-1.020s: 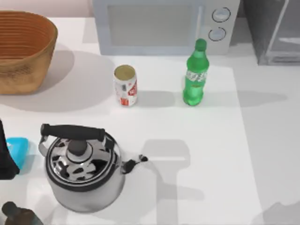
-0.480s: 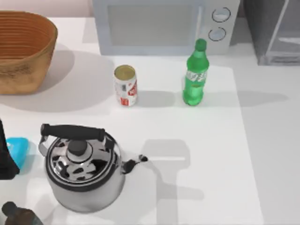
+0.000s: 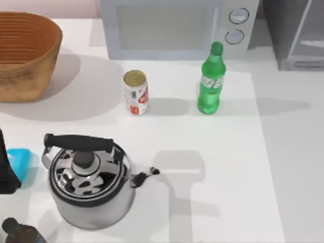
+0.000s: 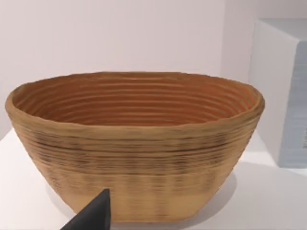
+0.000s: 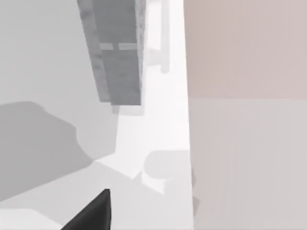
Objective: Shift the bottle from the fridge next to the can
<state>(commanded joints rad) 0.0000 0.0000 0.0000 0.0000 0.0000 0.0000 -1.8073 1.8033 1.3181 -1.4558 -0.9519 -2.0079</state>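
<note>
The green bottle (image 3: pixel 211 81) stands upright on the white table (image 3: pixel 228 167), in front of the microwave's knobs and out of the fridge (image 3: pixel 293 30), which sits at the back right. The white and red can (image 3: pixel 135 92) stands to the bottle's left, about two can-widths away. Nothing touches either one. My left arm (image 3: pixel 5 172) is a dark shape parked at the left edge, and a dark piece of my left gripper (image 4: pixel 91 216) points toward the basket. A dark piece of my right gripper (image 5: pixel 91 213) hangs over the table's right side, with the fridge (image 5: pixel 117 52) beyond it.
A light grey microwave (image 3: pixel 172 25) stands at the back centre. A wicker basket (image 3: pixel 25 53) sits at the back left. A steel kettle (image 3: pixel 88 182) with a black handle is at the front left, beside a blue object (image 3: pixel 19 161) and a dark brown bottle (image 3: pixel 20 232).
A faint shadow at the table's front right corner has slid out of the top view. The bottle, the can and the left arm have not moved.
</note>
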